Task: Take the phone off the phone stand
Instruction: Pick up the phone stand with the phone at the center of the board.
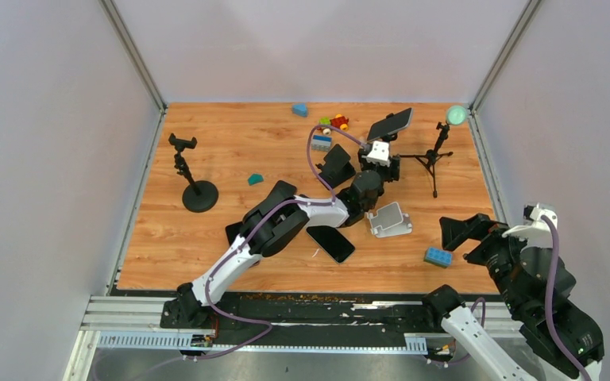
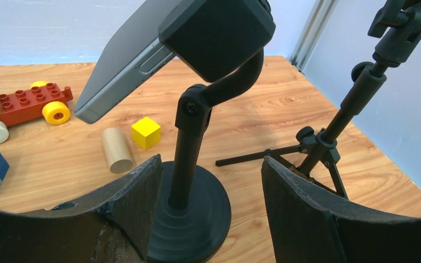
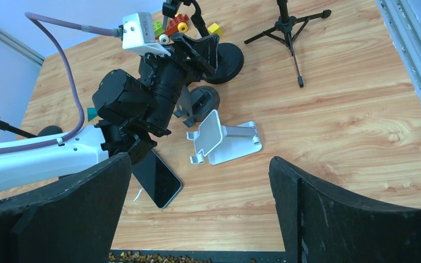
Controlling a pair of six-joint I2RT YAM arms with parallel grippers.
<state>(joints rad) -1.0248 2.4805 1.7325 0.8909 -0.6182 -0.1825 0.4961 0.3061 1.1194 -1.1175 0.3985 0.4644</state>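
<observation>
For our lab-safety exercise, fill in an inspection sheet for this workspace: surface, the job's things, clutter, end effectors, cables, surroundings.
Surface: wooden table, bare wood between items.
Job's things: phone clamped at a tilt atop the black phone stand, not yet removed.
Clutter: second phone lying flat; white folding stand; tripod; empty clamp stand; toy blocks scattered.
End effectors: left end effector open, fingers short of the phone stand's stem, below the phone; right end effector open, holding nothing.
Cables: purple cable arcs over the left arm.
Surroundings: pale walls on three sides; metal rail at the near edge.
</observation>
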